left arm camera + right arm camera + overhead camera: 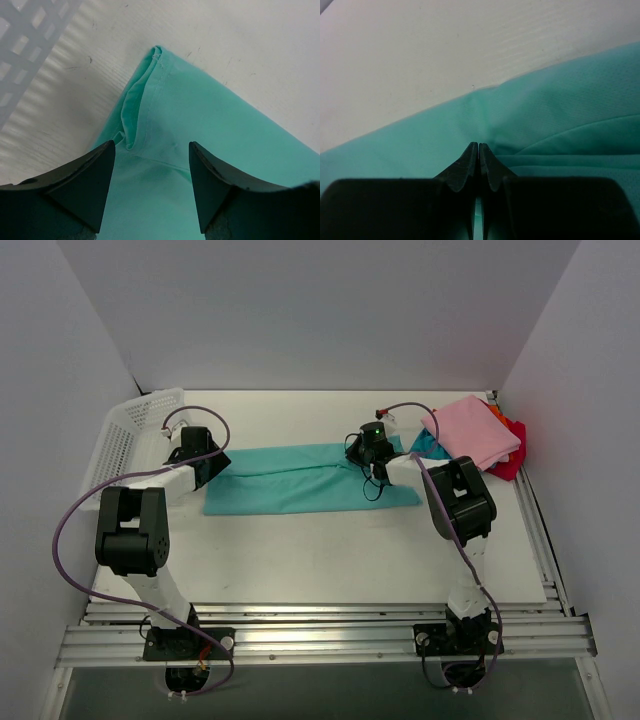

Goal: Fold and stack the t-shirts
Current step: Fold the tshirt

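Our right fingers are shut tight, seemingly pinching a fold of the teal-green t-shirt at its right end. Our left fingers stand well open, holding nothing, astride the hem corner at its left end. The shirt lies flat on the worktop as a long band running left to right, so each arm is nearest its own end, and we judge the right must open next.
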`<state>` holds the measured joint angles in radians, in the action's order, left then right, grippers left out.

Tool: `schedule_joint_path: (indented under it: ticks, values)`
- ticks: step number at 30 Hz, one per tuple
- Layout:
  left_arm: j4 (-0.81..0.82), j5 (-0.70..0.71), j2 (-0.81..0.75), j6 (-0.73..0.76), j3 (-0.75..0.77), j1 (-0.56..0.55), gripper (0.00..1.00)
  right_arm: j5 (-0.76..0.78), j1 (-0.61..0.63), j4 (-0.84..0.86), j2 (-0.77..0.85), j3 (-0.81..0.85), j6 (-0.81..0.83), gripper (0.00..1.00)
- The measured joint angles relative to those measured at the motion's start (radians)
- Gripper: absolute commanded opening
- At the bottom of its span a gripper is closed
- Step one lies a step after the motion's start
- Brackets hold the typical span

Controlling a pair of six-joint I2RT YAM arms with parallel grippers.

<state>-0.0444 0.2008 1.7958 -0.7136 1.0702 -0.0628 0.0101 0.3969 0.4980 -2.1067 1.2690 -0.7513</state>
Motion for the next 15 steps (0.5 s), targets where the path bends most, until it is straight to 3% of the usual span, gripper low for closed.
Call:
schedule_joint_path:
  ticks: [15]
  values:
    - [0.001,-0.003,0.0,0.0,0.0,0.0,0.69,0.07,0.067,-0.041,0.206,-0.17,-0.003,0.0]
